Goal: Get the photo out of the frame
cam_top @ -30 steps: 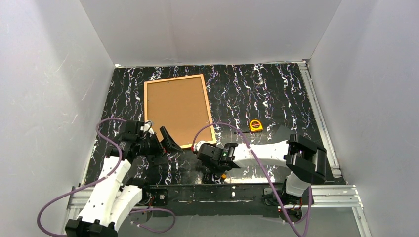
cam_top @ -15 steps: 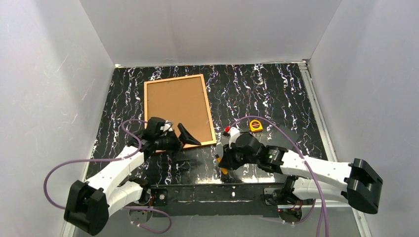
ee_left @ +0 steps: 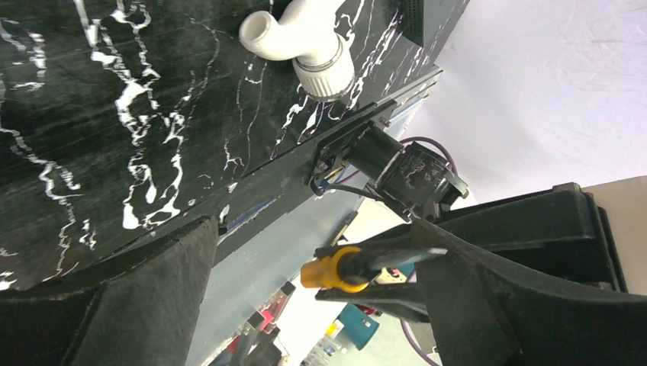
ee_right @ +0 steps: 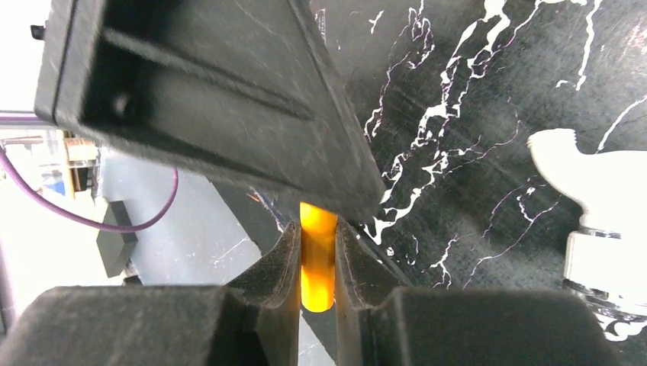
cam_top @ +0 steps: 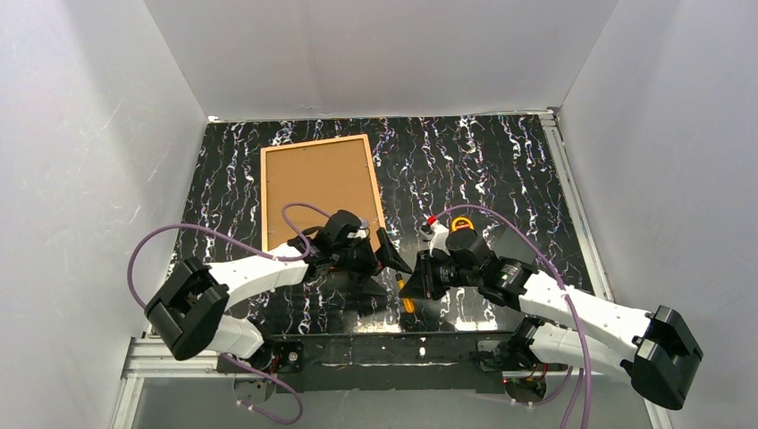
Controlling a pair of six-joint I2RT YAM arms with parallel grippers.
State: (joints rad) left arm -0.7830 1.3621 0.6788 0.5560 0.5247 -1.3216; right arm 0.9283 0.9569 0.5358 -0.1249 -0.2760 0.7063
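Shows the frame (cam_top: 322,192) lying cork-back up at the far left of the table (cam_top: 483,161), photo hidden and judged not yet removed; right gripper (cam_top: 414,284) clenched on a slim yellow tool (cam_top: 407,302), left gripper (cam_top: 391,256) spread wide just beside it, probably for a handover.

Frame (cam_top: 320,189): thin pale-tan wood edge, back a tan cork-like board, matt and grainy. Table (cam_top: 465,170): black marbled surface with white veins, slight sheen. Right gripper (ee_right: 317,229) fingers (ee_right: 282,263): matt black plastic. Orange-yellow rod (ee_right: 318,267) between them: smooth, glossy. Arm shells (cam_top: 259,271): smooth white plastic.
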